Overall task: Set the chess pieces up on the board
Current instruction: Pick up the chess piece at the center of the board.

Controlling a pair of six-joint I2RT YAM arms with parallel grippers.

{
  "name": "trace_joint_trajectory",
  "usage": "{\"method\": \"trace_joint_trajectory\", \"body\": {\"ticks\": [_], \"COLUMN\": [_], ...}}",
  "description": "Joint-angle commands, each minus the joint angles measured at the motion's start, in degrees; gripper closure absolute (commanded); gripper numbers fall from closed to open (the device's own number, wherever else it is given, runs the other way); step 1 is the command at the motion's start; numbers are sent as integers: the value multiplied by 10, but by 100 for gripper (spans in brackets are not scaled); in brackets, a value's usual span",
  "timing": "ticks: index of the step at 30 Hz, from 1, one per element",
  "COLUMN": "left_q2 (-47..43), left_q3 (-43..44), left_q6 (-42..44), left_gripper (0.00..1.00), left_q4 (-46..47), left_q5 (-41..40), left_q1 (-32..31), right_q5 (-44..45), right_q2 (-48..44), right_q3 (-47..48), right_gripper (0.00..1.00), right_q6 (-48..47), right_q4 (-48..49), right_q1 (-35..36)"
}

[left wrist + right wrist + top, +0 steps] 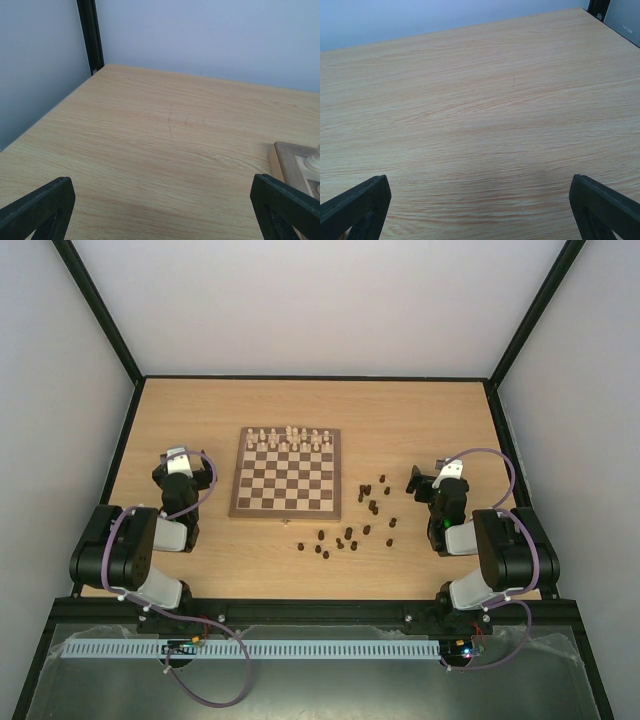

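Note:
The board point(288, 478) lies in the middle of the table, its far two rows filled with cream-white chessmen point(290, 438). Several dark brown chess pieces point(360, 520) lie scattered on the tabletop right of and in front of the board. My left gripper point(183, 468) is open and empty, left of the board; the board's corner point(295, 160) shows at the right of the left wrist view. My right gripper point(432, 478) is open and empty, right of the scattered pieces. The right wrist view shows only bare tabletop between its fingers point(355, 205).
The light wood tabletop point(180, 420) is fenced by black frame rails and white walls point(320, 300) at the back and sides. The black post point(90, 35) stands at the far left corner.

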Motion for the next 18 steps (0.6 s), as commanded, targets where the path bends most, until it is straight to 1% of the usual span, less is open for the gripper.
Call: {"method": "trace_joint_trajectory", "body": {"ticks": [1, 2, 4, 6, 8, 9, 11, 13, 15, 18], "left_q2": [-20, -37, -69, -104, -144, -160, -184, -196, -197, -189], "left_q3": [13, 25, 55, 75, 94, 105, 127, 176, 257, 385], "left_q6": [-5, -5, -10, -18, -50, -73, -100, -107, -105, -114], "left_gripper": [1, 1, 1, 1, 1, 1, 1, 1, 1, 1], "left_q4": [-17, -51, -134, -196, -261, -286, -316, -381, -479, -608], "left_q5": [-15, -17, -23, -22, -22, -10, 24, 28, 21, -4], "left_q1": [2, 1, 1, 1, 1, 1, -7, -26, -50, -92], "right_q5": [0, -2, -36, -67, -93, -101, -116, -162, -212, -258], "right_q2": [0, -2, -19, -51, -84, -101, -146, -174, -197, -237], "right_q3": [8, 7, 27, 65, 104, 120, 180, 242, 297, 343], "right_gripper": [1, 1, 1, 1, 2, 2, 1, 1, 1, 1], "right_q6": [-5, -7, -23, -36, -41, -26, 24, 63, 95, 150], "right_q4": [26, 26, -23, -115, -190, -223, -320, -416, -501, -566], "right_q1": [-3, -3, -3, -2, 1, 1, 1, 2, 2, 5]}}
